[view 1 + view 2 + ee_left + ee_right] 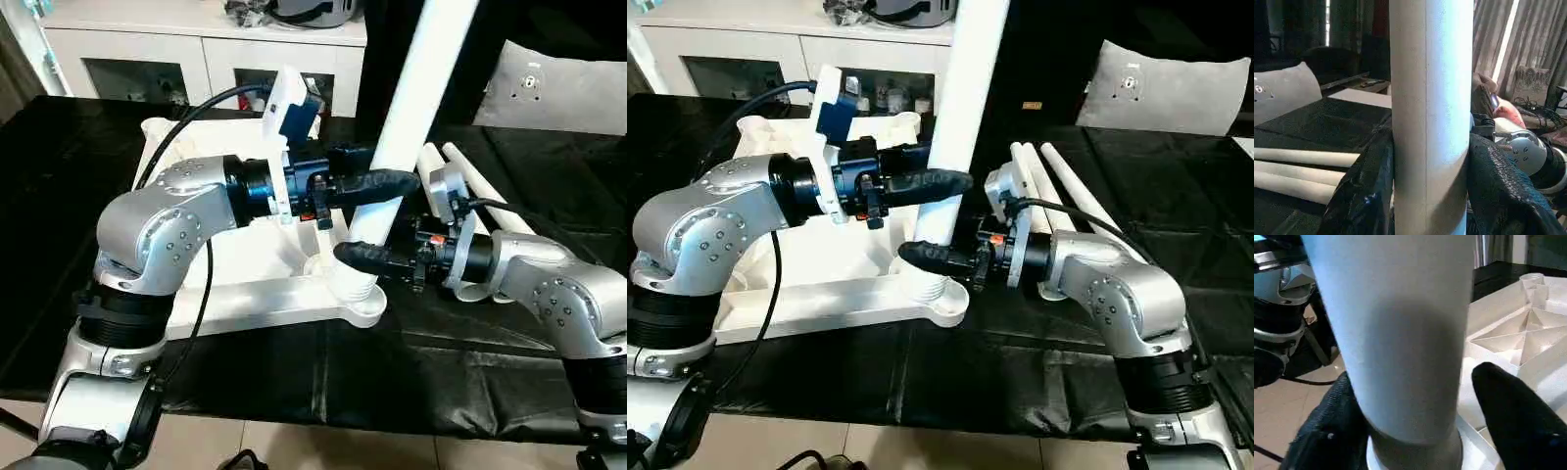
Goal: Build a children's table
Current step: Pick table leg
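The children's table top (245,284) lies upside down on the black-covered table, its ribbed underside facing up. One white leg (411,108) stands upright in the socket at its near right corner. My left gripper (384,186) is shut on this leg partway up, and its fingers (1361,196) press both sides. My right gripper (361,255) sits lower, just above the socket, with the leg between its jaws. One of its fingers (1513,416) stands apart from the leg, so it is open. Three spare legs (1058,186) lie flat to the right.
White cabinets (196,49) line the back behind the table top. A grey cushion (558,88) rests at the back right. The black cover (294,382) reaches the table's front edge, with tiled floor below it.
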Robot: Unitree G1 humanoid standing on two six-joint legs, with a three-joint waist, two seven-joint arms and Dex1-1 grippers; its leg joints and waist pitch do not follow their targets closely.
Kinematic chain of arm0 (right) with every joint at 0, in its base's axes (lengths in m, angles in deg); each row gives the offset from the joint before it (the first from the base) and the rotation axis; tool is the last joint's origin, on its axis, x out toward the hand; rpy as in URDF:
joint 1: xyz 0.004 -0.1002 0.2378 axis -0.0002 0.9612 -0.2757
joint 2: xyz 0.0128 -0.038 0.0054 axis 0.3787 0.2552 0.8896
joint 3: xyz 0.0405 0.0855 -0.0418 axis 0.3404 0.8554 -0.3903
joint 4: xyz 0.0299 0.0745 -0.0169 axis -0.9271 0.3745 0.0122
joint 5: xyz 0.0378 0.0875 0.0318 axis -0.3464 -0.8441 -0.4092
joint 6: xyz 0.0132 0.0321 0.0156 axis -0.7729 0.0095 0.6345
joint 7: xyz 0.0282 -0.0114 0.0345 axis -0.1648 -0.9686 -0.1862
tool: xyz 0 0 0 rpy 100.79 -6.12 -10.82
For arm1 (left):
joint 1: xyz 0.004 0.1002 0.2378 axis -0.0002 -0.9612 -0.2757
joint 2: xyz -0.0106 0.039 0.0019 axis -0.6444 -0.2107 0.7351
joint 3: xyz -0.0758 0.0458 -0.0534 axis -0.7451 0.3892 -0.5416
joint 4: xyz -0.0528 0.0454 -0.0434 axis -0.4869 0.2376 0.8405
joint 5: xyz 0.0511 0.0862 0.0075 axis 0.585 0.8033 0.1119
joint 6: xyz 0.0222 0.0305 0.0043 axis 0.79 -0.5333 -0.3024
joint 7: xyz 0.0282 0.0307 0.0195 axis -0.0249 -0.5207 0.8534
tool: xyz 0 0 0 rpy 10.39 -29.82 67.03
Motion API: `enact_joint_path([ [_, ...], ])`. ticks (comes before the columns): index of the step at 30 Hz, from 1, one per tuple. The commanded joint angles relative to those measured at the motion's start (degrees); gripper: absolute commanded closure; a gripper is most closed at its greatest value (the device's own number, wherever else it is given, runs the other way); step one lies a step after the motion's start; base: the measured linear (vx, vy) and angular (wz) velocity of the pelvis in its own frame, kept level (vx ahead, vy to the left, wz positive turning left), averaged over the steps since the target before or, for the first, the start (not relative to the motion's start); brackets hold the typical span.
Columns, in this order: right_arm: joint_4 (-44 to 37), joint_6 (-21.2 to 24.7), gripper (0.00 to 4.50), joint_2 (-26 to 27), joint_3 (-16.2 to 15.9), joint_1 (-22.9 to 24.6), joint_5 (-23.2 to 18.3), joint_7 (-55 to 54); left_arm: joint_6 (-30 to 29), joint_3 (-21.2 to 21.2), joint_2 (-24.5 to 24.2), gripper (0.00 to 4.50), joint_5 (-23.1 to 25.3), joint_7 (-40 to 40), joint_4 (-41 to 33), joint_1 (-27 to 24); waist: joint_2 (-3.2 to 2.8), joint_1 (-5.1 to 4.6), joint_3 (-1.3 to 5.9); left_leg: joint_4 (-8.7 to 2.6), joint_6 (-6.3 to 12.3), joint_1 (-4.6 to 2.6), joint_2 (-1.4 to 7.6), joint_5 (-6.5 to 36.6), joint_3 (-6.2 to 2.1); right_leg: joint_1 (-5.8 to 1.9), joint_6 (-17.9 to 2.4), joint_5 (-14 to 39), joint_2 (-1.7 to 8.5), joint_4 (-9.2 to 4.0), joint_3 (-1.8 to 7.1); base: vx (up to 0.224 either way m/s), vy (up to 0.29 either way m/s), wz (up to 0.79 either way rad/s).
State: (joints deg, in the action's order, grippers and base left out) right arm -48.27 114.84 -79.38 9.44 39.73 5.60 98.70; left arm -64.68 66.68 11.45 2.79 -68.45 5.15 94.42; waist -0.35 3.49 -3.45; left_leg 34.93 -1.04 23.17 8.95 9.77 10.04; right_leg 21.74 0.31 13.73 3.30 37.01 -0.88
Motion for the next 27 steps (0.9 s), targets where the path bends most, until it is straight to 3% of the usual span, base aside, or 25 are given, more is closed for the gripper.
enact_joint_path([
  [1,1.1,-0.1,1.56,0.2,-0.2,-1.1,0.7,0.0,0.7,0.5,0.3,2.66,-0.3,-1.0,-1.6,1.3,0.68,0.09,4.09,-3.32,2.03,-1.67,3.45,4.7,-0.98,-2.46,-14.9,-0.1,4.14,-4.28,1.89,0.0,0.0,0.0],
  [12,1.8,-0.1,2.43,0.9,-0.7,-1.2,1.0,0.1,0.4,1.2,0.3,2.66,-0.9,-1.6,-2.4,1.3,0.65,0.14,4.16,-3.26,2.19,-1.63,3.43,4.3,-1.0,-2.55,-15.2,-1.1,4.12,-4.12,1.84,0.0,0.0,0.0],
  [17,2.0,-0.3,2.52,1.0,-0.8,-1.1,1.1,0.4,0.3,1.6,0.1,2.66,-1.3,-2.3,-3.3,1.2,0.6,0.19,4.16,-3.27,2.0,-1.65,3.44,4.5,-1.0,-2.55,-15.2,-1.0,4.13,-4.11,1.86,0.0,0.0,0.0],
  [22,2.0,-0.8,2.54,1.6,-0.8,-0.6,1.6,-0.4,-0.6,2.1,0.1,2.66,-2.0,-2.4,-4.4,0.7,0.15,0.16,4.2,-3.3,1.57,-1.71,3.49,4.9,-1.11,-2.54,-15.3,-1.1,4.13,-4.05,1.83,0.0,0.0,0.0],
  [24,1.8,-0.9,2.54,1.7,-0.7,-0.2,1.6,-0.7,-0.8,1.7,0.9,2.1,-2.9,-2.1,-4.9,0.4,0.12,0.09,4.21,-3.28,1.54,-1.72,3.42,4.9,-1.07,-2.55,-15.4,-1.8,4.03,-4.09,1.84,0.0,0.0,0.0],
  [27,1.6,-0.9,2.54,1.8,-0.6,0.3,1.6,-0.9,-1.2,1.4,2.1,1.9,-3.5,-0.8,-4.7,0.1,-0.18,0.21,4.2,-3.28,1.31,-1.76,3.45,5.3,-1.09,-2.55,-15.8,-2.1,4.07,-4.08,1.84,0.0,0.0,0.0],
])
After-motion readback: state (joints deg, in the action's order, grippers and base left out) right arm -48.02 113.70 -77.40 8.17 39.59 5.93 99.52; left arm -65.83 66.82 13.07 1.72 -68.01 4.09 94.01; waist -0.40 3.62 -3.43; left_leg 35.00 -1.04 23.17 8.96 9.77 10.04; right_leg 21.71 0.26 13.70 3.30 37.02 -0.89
